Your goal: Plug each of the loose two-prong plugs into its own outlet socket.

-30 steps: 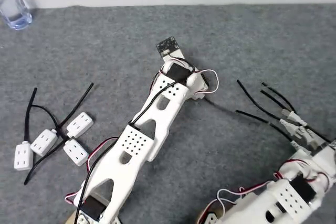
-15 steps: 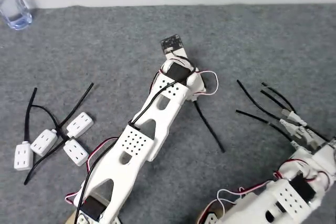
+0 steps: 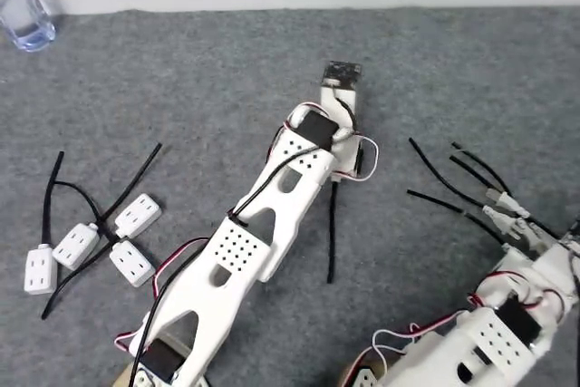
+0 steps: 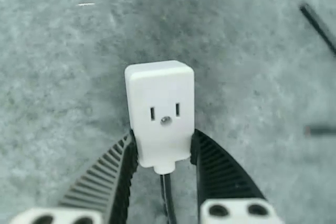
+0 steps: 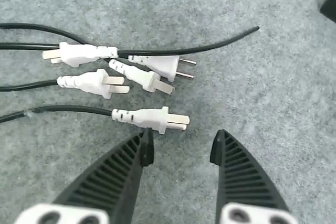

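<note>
A grey carpeted surface (image 3: 181, 70) is seen from above, with two white robot arms reaching in from the near edge.

The left arm (image 3: 263, 224) stretches to the middle of the surface. Its wrist view shows the left end effector (image 4: 163, 140) clamped on a white socket (image 4: 160, 111). The black ribbed fingers (image 4: 123, 163) press both sides of the socket's lower half, and its slotted face is turned toward the camera. A black cord (image 3: 332, 233) trails from under this arm's wrist back toward the near edge.

The right arm (image 3: 498, 333) sits at the near right corner. The right end effector (image 5: 182, 142) is spread apart and holds nothing. It sits just beside the nearest plug (image 5: 152, 118), not touching it. Five white two-prong plugs (image 5: 142, 77) lie close together on the surface there, four of their black cords running off to one side.

On the far left of the surface, four more white sockets (image 3: 75, 245) lie in a loose group with crossed black cords, well apart from the plugs. A clear container (image 3: 23, 6) stands in the far left corner.
</note>
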